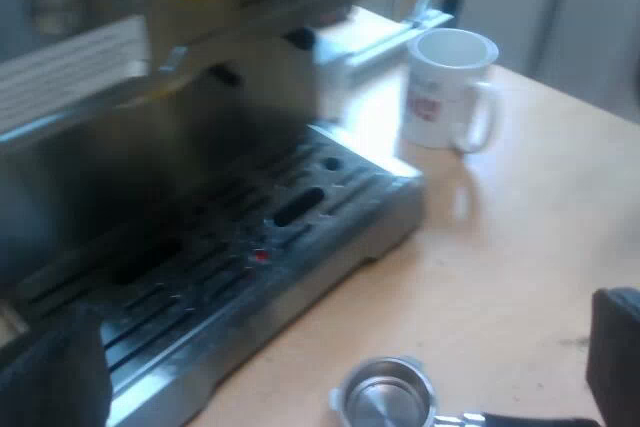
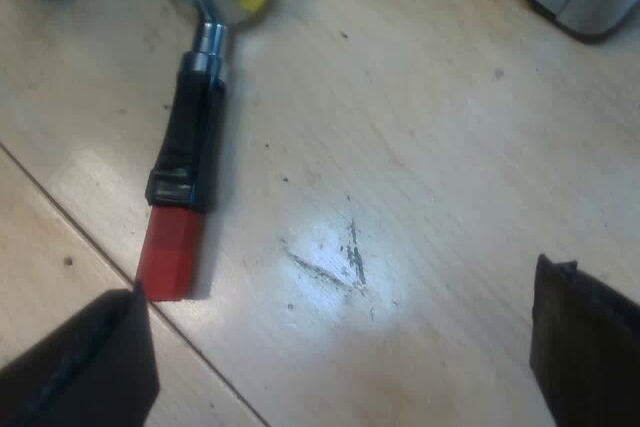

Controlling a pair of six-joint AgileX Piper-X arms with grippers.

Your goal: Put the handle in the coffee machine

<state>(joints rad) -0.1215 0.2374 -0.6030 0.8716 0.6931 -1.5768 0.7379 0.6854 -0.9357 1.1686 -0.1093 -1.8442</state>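
The steel espresso machine [image 1: 250, 247] stands beyond the open, empty left tool [image 1: 335, 347], and the red-ended black-handled metal holder [image 2: 186, 147] lies loose on the pale wooden surface [image 2: 450, 147] ahead of the open, empty right tool [image 2: 335, 337], so grasping and locking remain.

The left gripper [image 1: 330, 372] is hovering, fingers spread wide, over the metal holder [image 1: 385, 402] lying on the table [image 1: 520, 247] at the espresso machine [image 1: 200, 147]'s front; a white mug [image 1: 448, 89] is standing nearby.
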